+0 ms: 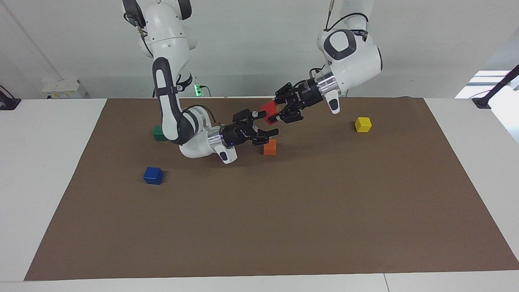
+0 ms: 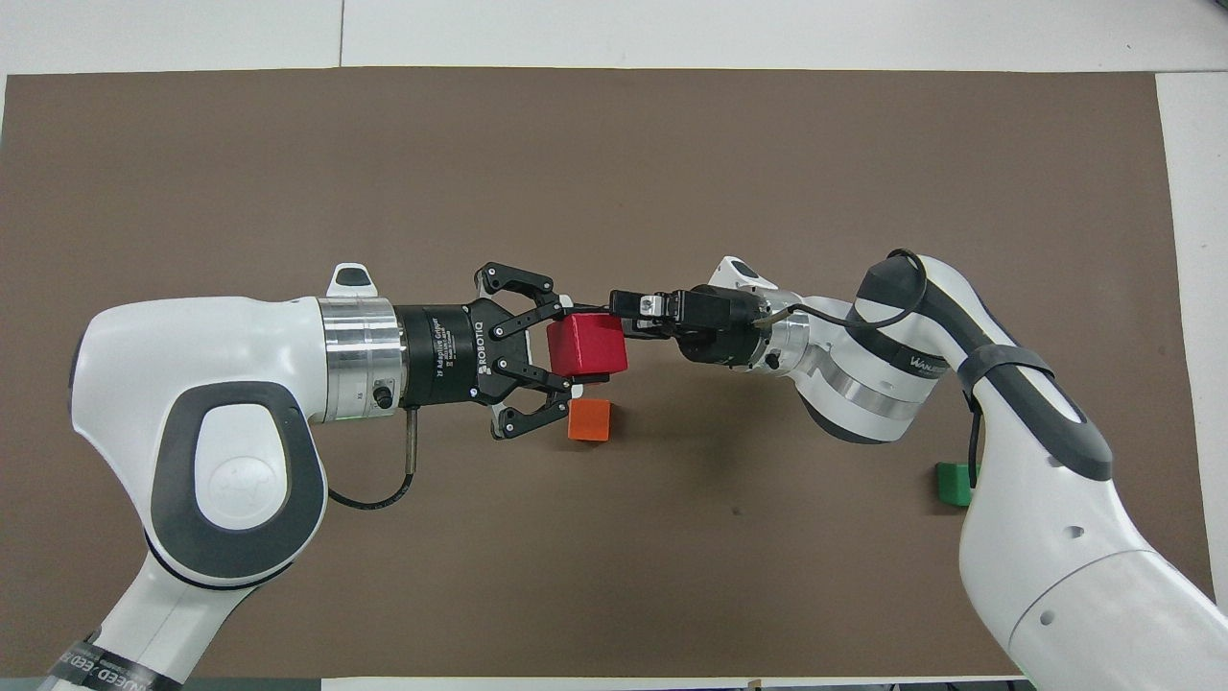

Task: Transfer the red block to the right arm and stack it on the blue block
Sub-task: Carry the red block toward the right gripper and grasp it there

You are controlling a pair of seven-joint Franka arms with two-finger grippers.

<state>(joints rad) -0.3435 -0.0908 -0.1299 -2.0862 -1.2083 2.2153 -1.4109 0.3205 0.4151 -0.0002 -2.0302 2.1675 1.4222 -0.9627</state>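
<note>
My left gripper (image 1: 277, 110) is shut on the red block (image 1: 269, 111) and holds it in the air above the brown mat, over the orange cube (image 1: 269, 147). In the overhead view its fingers (image 2: 566, 309) clamp the red block (image 2: 587, 345) from two sides. My right gripper (image 1: 265, 123) is open, with one finger above and one below the block's free end; I cannot tell if it touches. It shows edge-on in the overhead view (image 2: 633, 312). The blue block (image 1: 153, 175) lies on the mat toward the right arm's end, hidden in the overhead view.
The orange cube (image 2: 589, 419) lies on the mat under the two grippers. A green cube (image 1: 160, 133) sits near the right arm's base, nearer to the robots than the blue block. A yellow cube (image 1: 363, 124) lies toward the left arm's end.
</note>
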